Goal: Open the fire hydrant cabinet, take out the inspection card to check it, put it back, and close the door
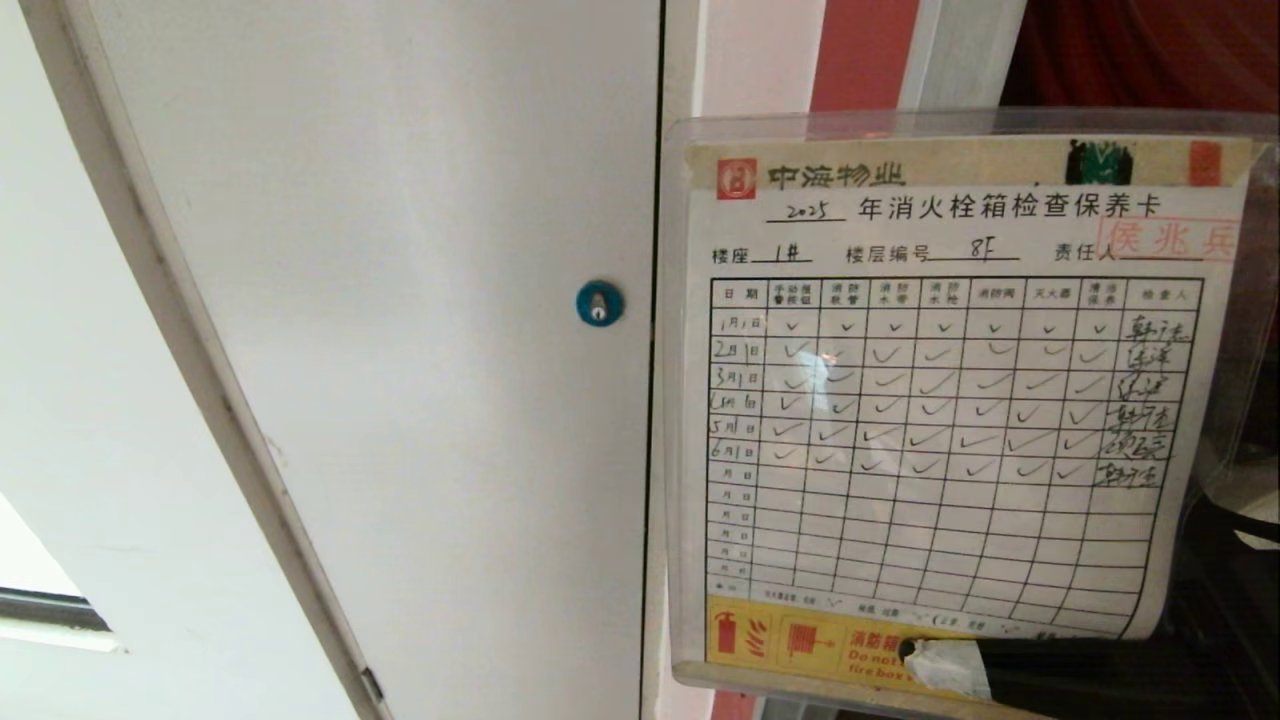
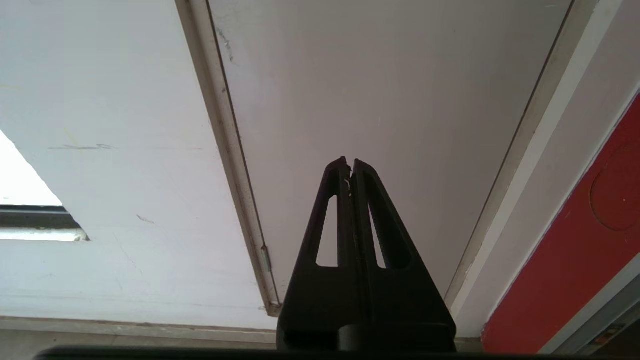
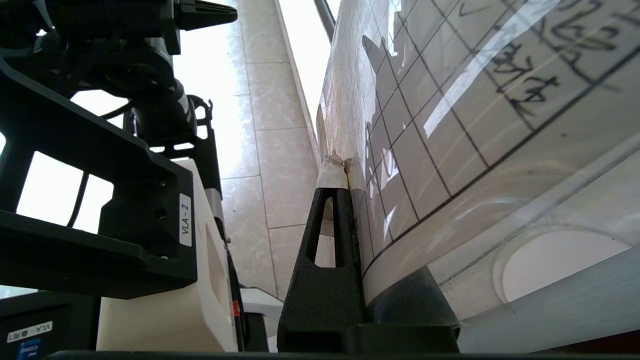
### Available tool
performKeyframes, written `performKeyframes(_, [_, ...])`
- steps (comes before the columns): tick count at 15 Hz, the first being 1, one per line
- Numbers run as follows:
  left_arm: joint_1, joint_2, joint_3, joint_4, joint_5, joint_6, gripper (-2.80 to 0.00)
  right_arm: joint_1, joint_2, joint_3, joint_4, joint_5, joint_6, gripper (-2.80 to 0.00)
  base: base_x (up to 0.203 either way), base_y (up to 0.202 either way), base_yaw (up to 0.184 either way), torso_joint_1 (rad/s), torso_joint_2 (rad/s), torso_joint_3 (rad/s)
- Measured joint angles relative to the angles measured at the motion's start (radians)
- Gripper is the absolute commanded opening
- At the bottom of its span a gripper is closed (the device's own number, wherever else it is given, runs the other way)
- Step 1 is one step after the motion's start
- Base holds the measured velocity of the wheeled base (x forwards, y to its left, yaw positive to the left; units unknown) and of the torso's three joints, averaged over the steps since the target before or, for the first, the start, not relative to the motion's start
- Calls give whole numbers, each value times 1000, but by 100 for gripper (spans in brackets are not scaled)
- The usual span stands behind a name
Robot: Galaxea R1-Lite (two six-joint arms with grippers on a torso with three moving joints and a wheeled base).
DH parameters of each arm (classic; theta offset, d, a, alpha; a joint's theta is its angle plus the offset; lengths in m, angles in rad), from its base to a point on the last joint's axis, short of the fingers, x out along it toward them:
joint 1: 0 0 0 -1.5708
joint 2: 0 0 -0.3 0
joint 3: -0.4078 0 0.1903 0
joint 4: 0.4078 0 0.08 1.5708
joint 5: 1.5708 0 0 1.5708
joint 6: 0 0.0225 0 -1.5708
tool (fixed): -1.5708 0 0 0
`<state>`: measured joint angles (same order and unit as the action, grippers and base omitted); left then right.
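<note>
The inspection card (image 1: 950,400), a whitish sheet in a clear sleeve with a ruled table and a yellow band along its lower edge, is held upright close in front of the head camera. My right gripper (image 1: 945,665) is shut on its bottom edge, one white-taped fingertip showing over the yellow band. In the right wrist view the card (image 3: 450,125) runs at a slant out of the right gripper (image 3: 348,165), and one finger is hidden behind it. Behind the card shows a strip of the fire hydrant cabinet (image 1: 865,50), red with a silver frame. The door is out of view. My left gripper (image 2: 349,162) is shut and empty.
A plain white panel (image 1: 400,350) with a blue round lock (image 1: 599,302) fills the left half of the head view. The left gripper points at that white panel (image 2: 375,100), next to a red strip (image 2: 575,250). My own black and white body (image 3: 150,275) and tiled floor (image 3: 280,150) lie beside the right gripper.
</note>
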<state>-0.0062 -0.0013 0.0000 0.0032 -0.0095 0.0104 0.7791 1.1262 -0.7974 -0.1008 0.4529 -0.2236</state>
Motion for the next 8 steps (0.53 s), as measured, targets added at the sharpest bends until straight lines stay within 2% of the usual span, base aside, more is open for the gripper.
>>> performKeyframes(8, [0,0,0,0,0,0,-280,0,-15,6,3,-1,0,-280,0,0,0,0,0,0])
